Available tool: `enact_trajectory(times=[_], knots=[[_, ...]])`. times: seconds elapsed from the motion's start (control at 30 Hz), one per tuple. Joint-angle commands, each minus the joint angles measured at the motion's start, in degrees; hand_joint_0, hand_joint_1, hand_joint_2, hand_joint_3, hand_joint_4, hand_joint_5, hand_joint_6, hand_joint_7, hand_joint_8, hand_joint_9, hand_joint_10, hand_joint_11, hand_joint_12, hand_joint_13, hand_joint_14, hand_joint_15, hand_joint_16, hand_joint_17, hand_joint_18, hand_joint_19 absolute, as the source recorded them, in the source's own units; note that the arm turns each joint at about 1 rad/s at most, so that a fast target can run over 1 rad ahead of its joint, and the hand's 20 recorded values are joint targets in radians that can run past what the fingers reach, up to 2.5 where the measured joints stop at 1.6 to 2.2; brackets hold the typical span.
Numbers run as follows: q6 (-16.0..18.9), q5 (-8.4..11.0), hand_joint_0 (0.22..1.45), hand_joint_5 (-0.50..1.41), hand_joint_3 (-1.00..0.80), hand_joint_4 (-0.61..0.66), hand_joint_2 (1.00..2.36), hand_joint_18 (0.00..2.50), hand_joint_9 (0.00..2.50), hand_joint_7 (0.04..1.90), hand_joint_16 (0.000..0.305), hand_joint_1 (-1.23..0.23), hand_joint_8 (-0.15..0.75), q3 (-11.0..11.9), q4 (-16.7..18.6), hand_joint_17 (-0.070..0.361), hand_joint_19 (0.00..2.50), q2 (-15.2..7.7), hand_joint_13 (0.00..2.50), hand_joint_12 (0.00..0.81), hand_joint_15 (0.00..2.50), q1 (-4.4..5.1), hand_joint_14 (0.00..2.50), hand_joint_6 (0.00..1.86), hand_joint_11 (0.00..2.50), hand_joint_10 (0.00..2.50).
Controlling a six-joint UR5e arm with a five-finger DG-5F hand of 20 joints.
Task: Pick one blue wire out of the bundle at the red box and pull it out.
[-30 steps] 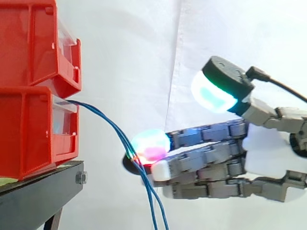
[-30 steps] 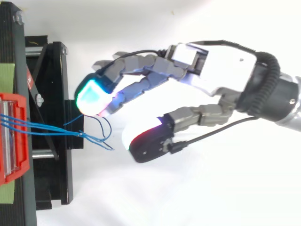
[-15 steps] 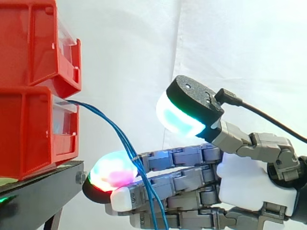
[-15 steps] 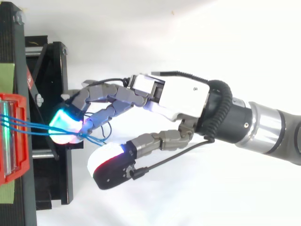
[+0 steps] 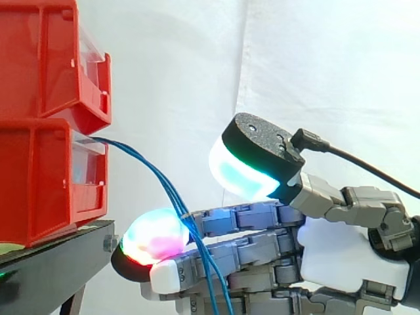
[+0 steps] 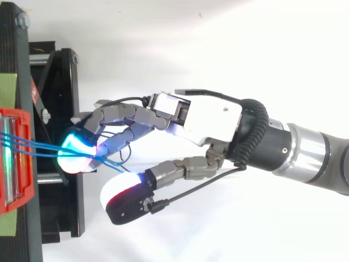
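closing in on the bundle: over the last second the robot hand [image 5: 341, 246] has run leftward from clear of the wires to right among them. in the last half-second it has only crept a little further, the thumb pad [image 5: 239, 174] dipping slightly. the blue wires [image 5: 141, 161] leave the front of the lower red box [image 5: 39, 177], arc down and right, cross the straight fingers just behind the glowing fingertips [image 5: 154, 236] and drop out at the bottom of the side view. from above, the strands run from the box to the cyan pad and touch it, loose ends curling under the fingers. robot hand is open: fingers stretched out, thumb held well apart, nothing pinched. cannot tell whether one strand lies apart from the others. judgement: approach about done, the singling-out and the pinch not yet made; the thumb must meet the fingers on one strand only. edges: fingertips sit just beside the edge of the black stand [image 5: 52, 262] and near the box front, so little room is left to go further left. the upper red bin [image 5: 39, 59] juts out above, well apart from the thumb. open room lies to the right, before the white curtain [image 5: 315, 65], along the arm's own line, which suits the pull.
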Motion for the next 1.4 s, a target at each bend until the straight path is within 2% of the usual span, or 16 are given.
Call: enact_trajectory(times=[0.0,0.53,0.77,1.03,1.2,1.37], knots=[[0.0,-0.09,0.53,-0.11,-0.45,0.34,1.00,0.00,0.78,0.99,0.055,-0.71,0.277,0.0,0.1,0.123,0.14,0.0,0.33,0.337,0.09,-0.15,0.00,0.50,0.28,0.01],[0.0,0.09,0.59,-0.10,-0.36,0.29,1.01,0.04,0.78,1.21,0.052,-0.74,0.268,0.0,0.0,0.117,0.16,0.0,0.36,0.323,0.11,-0.50,0.00,0.50,0.31,0.01],[0.4,-0.18,0.59,-0.10,-0.37,0.30,1.01,0.07,0.79,1.21,0.051,-0.74,0.268,0.0,0.3,0.116,0.16,0.0,0.37,0.320,0.10,-0.94,0.00,0.50,0.32,0.01],[0.1,-0.09,0.59,-0.09,-0.37,0.30,1.01,0.09,0.80,1.22,0.051,-0.74,0.269,0.0,0.7,0.115,0.18,0.0,0.38,0.317,0.11,-1.03,0.00,0.50,0.31,0.01],[-0.2,-0.09,0.61,-0.09,-0.33,0.26,1.01,0.12,0.80,1.31,0.051,-0.75,0.270,0.0,0.5,0.114,0.18,0.0,0.40,0.317,0.11,-1.29,0.00,0.50,0.33,0.01],[-0.2,-0.09,0.62,-0.10,-0.31,0.25,1.01,0.13,0.81,1.23,0.051,-0.76,0.273,0.0,0.8,0.114,0.19,0.0,0.41,0.318,0.12,-1.47,0.00,0.57,0.34,0.01]])
